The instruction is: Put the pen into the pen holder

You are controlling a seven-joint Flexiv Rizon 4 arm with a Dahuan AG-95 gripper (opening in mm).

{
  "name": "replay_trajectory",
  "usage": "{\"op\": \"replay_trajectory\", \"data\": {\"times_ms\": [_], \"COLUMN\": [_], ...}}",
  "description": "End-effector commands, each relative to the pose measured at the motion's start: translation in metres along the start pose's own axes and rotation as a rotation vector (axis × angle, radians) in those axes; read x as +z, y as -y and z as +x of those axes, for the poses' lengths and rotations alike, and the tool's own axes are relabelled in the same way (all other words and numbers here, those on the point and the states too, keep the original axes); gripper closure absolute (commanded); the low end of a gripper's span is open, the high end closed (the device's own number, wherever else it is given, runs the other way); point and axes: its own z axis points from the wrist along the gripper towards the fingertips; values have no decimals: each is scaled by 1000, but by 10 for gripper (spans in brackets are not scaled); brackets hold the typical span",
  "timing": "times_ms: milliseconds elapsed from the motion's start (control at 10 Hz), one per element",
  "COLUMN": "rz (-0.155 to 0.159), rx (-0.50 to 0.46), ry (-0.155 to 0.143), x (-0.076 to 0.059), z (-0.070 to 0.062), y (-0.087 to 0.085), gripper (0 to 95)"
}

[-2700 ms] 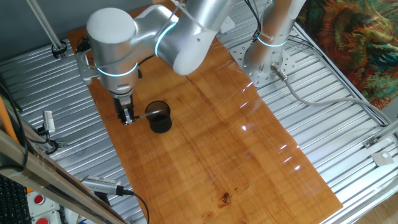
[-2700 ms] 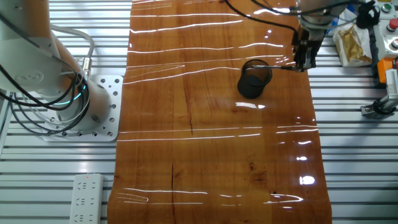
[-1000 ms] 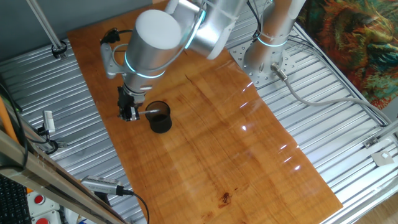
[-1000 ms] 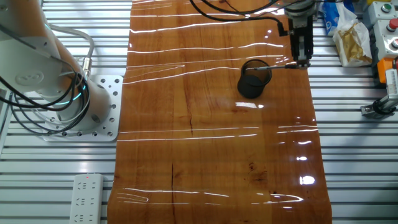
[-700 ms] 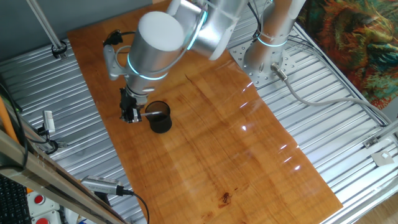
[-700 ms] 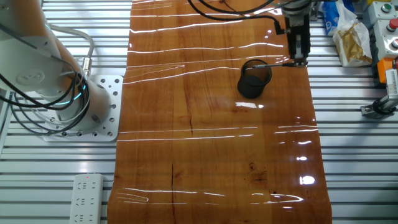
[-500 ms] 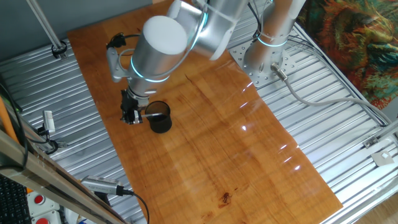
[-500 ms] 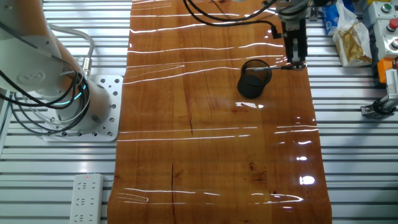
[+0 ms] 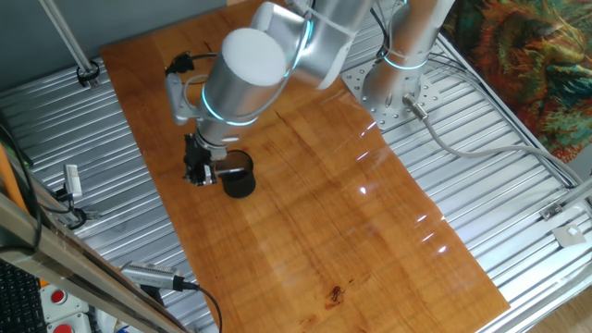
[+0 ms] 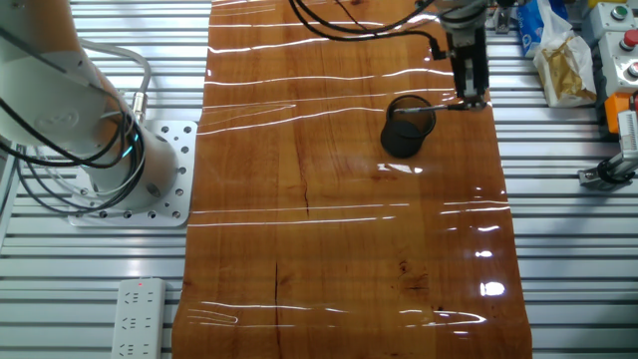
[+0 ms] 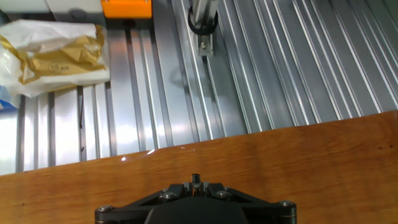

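Wooden board (image 9: 305,176) carrying dark holder (image 9: 238,174), sitting upright near board's edge. Gripper (image 9: 199,176) hanging just beside holder, fingers clamping pen (image 10: 449,105) by one end. Pen lying roughly level, free end reaching over holder's rim (image 10: 410,103). Metal slats (image 11: 249,68) filling upper part of hand view.

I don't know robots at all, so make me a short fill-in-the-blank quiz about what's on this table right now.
1. The end effector is clamped on a thin ____.
2. The pen lies level, its free end over the ____ of the pen holder.
3. The pen holder stands on a board made of ____.
4. In the hand view, a crumpled ____ lies on the metal slats.

Missing words: pen; rim; wood; bag
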Motion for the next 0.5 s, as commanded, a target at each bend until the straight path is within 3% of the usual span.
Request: {"op": "replay_trajectory", "data": {"times_ms": [100,500], "rz": [9,19], "rx": [5,4], "ry": [14,48], "x": [3,5], "z": [2,6], "y": [-4,-3], "gripper": [950,950]}}
